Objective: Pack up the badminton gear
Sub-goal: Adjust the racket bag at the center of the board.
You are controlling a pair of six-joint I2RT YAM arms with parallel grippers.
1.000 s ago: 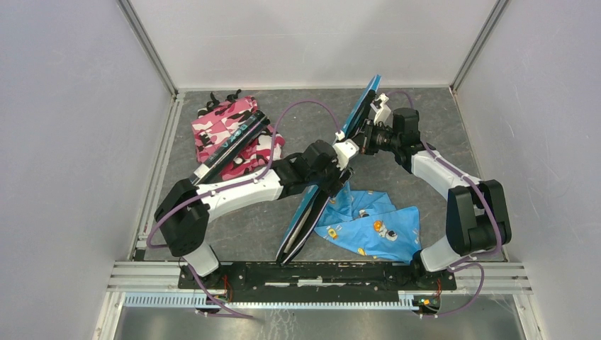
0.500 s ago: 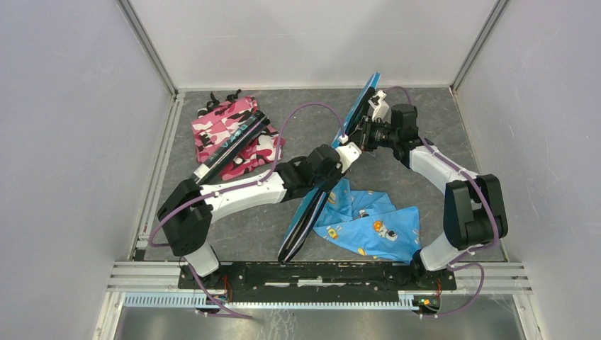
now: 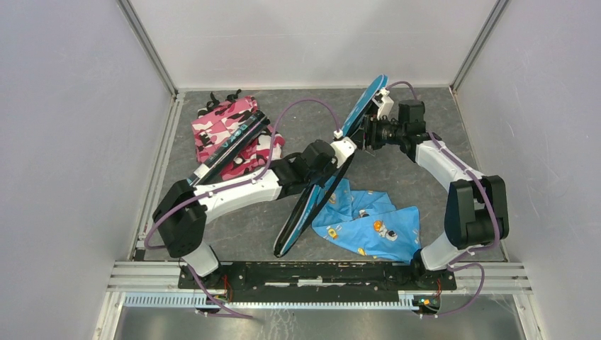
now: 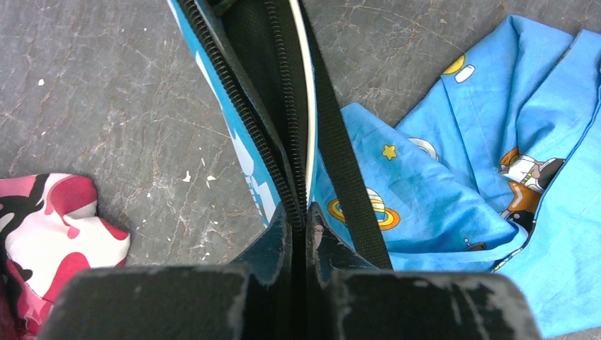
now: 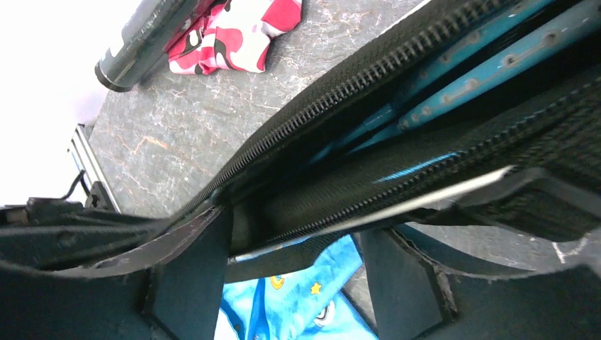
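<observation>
The blue racquet cover (image 3: 303,212) stands tilted on edge, from the floor near the arm bases up to the back. Its black zipper (image 4: 212,42) is partly undone. Light-blue racquet frames (image 5: 482,64) show inside it. My left gripper (image 3: 345,144) is shut on the cover's zipper edge (image 4: 299,219) at mid-length. My right gripper (image 3: 366,133) is open just above it, and the cover's edge (image 5: 368,177) passes loosely between its fingers (image 5: 188,276). The black tube (image 3: 230,145) lies on the pink camouflage bag (image 3: 223,120) at back left.
A blue cartoon-print cloth (image 3: 372,223) lies crumpled on the grey floor (image 3: 298,113) right of the cover, under both grippers. Metal rails (image 3: 159,163) run along the left side, and white walls close in the back and sides.
The left gripper has shut on the cover's zipper edge. The right gripper has opened and let go of it. The cover's lower end has swung slightly left.
</observation>
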